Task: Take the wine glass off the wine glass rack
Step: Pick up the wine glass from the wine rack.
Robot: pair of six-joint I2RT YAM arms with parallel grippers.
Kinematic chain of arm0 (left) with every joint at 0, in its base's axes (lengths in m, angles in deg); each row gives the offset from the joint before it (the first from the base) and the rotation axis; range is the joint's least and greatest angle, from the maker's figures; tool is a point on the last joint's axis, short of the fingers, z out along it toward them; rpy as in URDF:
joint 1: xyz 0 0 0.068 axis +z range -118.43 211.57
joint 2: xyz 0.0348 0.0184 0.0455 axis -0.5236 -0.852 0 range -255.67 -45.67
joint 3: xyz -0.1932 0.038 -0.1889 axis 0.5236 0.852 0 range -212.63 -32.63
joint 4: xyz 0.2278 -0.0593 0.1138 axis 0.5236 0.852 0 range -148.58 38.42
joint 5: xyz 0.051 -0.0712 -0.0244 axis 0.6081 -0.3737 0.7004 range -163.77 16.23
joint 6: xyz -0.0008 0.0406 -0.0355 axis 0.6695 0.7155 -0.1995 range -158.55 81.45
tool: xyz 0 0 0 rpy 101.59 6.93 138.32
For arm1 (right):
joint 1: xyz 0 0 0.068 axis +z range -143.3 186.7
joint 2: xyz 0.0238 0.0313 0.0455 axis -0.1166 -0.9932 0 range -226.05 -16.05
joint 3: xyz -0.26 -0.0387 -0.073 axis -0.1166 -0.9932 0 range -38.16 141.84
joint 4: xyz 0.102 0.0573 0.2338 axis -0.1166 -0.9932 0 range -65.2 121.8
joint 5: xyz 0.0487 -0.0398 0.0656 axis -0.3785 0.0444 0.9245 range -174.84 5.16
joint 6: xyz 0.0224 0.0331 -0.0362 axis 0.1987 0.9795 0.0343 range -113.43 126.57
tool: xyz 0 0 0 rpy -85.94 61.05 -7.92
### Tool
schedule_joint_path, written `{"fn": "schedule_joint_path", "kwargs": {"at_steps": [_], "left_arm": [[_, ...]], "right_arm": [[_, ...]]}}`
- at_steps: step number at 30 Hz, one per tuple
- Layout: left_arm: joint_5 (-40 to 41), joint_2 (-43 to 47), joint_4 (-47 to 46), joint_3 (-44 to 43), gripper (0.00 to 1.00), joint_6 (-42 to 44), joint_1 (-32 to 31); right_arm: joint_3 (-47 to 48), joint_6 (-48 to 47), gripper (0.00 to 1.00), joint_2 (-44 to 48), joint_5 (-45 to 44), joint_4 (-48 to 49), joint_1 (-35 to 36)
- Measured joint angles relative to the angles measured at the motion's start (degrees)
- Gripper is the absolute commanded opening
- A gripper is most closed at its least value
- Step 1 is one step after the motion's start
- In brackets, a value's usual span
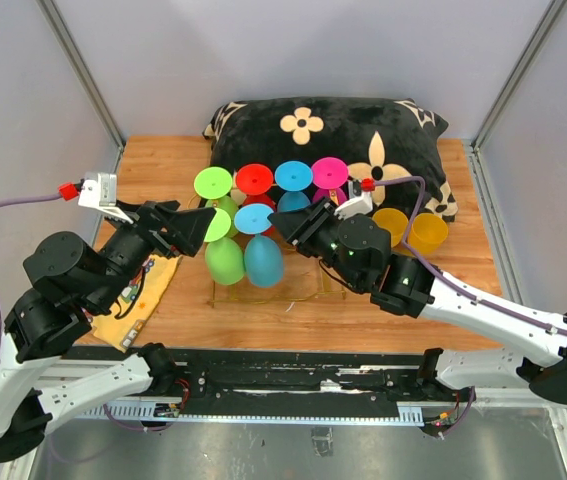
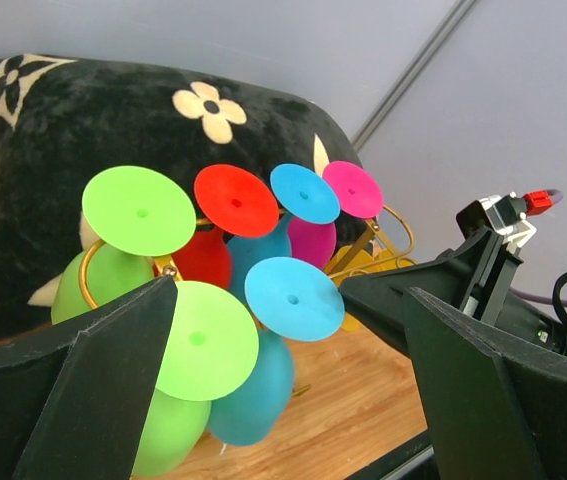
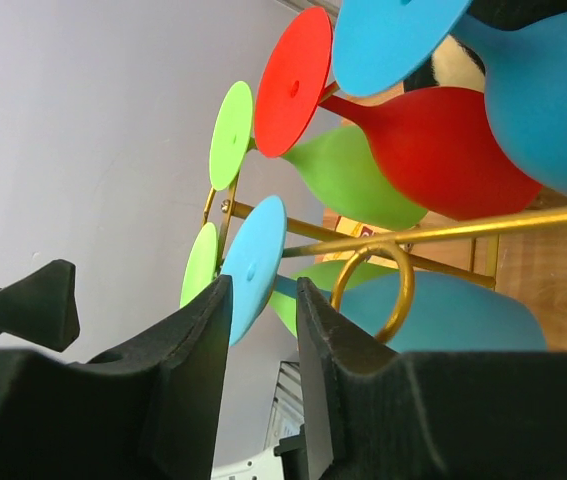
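Your right claw (image 1: 279, 220) is at the rack (image 3: 463, 232), which stands in front of the pillow (image 1: 363, 125). Its jaws are narrowly apart, with the foot edge of the front blue glass (image 1: 261, 250) between them. That glass hangs bowl-down, crowded on its left by a green glass (image 1: 224, 257). Your left claw (image 1: 201, 224) is spread wide and empty beside the green foot. Two orange cups (image 1: 410, 228) sit to the right of the rack.

Flowered black cushion (image 1: 383, 125) and yellow cloth (image 1: 148, 300) on wooden table (image 1: 163, 160).
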Motion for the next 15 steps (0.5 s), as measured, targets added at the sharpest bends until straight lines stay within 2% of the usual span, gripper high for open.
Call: {"fn": "schedule_joint_path", "kwargs": {"at_steps": [9, 15], "left_arm": [[-0.3, 0.0, 0.0, 0.0, 1.00, -0.9, 0.0], [-0.3, 0.0, 0.0, 0.0, 1.00, -1.1, 0.0]], "right_arm": [[-0.6, 4.1, 0.28, 0.0, -0.4, -0.1, 0.0], [-0.7, 7.0, 0.32, 0.1, -0.6, -0.2, 0.1]]}}
